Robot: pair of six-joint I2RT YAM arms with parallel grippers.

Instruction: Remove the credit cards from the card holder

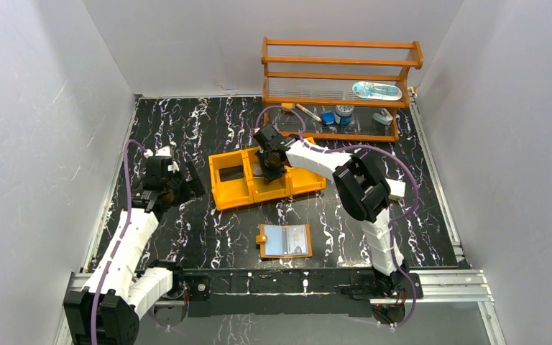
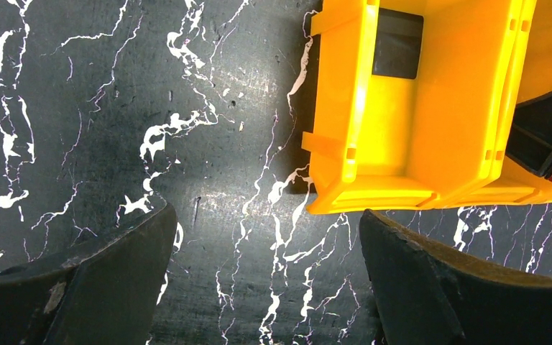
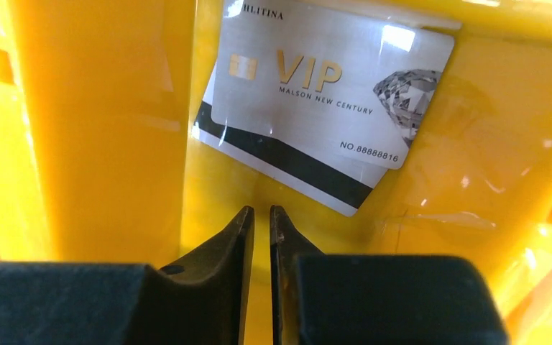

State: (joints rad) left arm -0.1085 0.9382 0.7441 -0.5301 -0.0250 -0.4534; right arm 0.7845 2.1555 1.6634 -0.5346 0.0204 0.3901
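Observation:
The card holder (image 1: 284, 241) lies open on the table near the front edge, its pale blue-grey pockets facing up. My right gripper (image 1: 272, 171) hangs over the middle compartment of the orange tray (image 1: 237, 200). In the right wrist view its jaws (image 3: 260, 215) stand almost together with a thin slit and nothing between them. Just beyond them a silver credit card marked VIP (image 3: 330, 86) lies on a card with a dark stripe (image 3: 287, 162) on the tray floor (image 3: 79, 144). My left gripper (image 1: 180, 188) (image 2: 266, 287) is open and empty, well above the table beside the tray's left end (image 2: 402, 144).
A dark flat card (image 2: 399, 43) lies in the tray's left compartment. A wooden shelf rack (image 1: 338, 79) with small items stands at the back right. White walls close the table on three sides. A metal rail (image 1: 295, 280) runs along the near edge.

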